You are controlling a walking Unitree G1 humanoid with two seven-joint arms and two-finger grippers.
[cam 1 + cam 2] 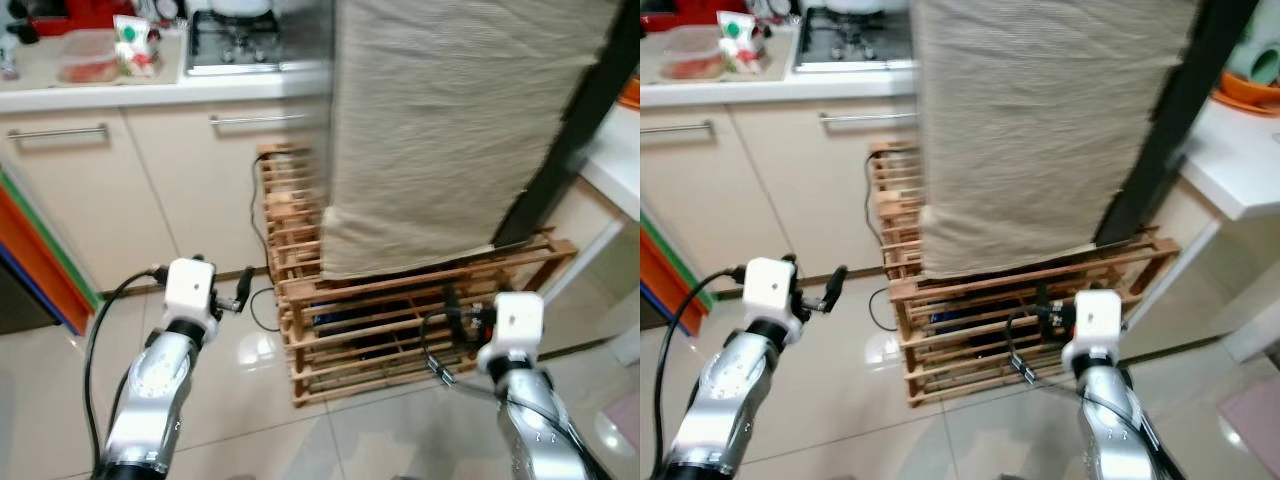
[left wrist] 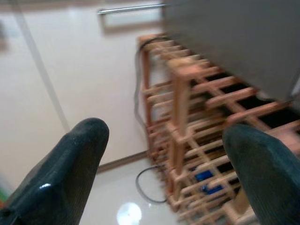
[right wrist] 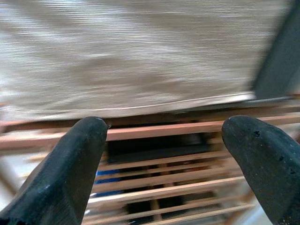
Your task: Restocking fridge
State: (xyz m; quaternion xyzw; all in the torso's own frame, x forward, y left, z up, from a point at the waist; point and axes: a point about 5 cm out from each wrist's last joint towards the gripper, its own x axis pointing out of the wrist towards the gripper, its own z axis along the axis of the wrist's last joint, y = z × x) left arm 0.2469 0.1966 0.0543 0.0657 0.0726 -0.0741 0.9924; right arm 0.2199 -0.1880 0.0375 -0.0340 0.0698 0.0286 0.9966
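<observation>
We hold both end effectors raised over the tiled floor (image 1: 250, 400) — left end effector (image 2: 161, 154) spread, right end effector (image 3: 164, 154) spread, nothing between the fingers. Ahead stands a wooden rack (image 1: 400, 320) carrying a cloth-draped appliance (image 1: 450, 120). Beyond, cabinets (image 1: 120, 190) and a countertop (image 1: 100, 92) with hob (image 1: 235, 45) — food packages (image 1: 135, 45) near its edge.

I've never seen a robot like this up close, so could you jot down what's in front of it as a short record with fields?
Place: kitchen with cream cabinets and a glossy tiled floor
Ahead: slatted wooden rack with a beige woven cloth hanging over it
Countertop: steel gas hob, clear plastic food container
Floor: black cable beside the rack
Left gripper: fingers apart, empty, raised toward the rack
Right gripper: fingers apart, empty, pointing at the rack's slats
</observation>
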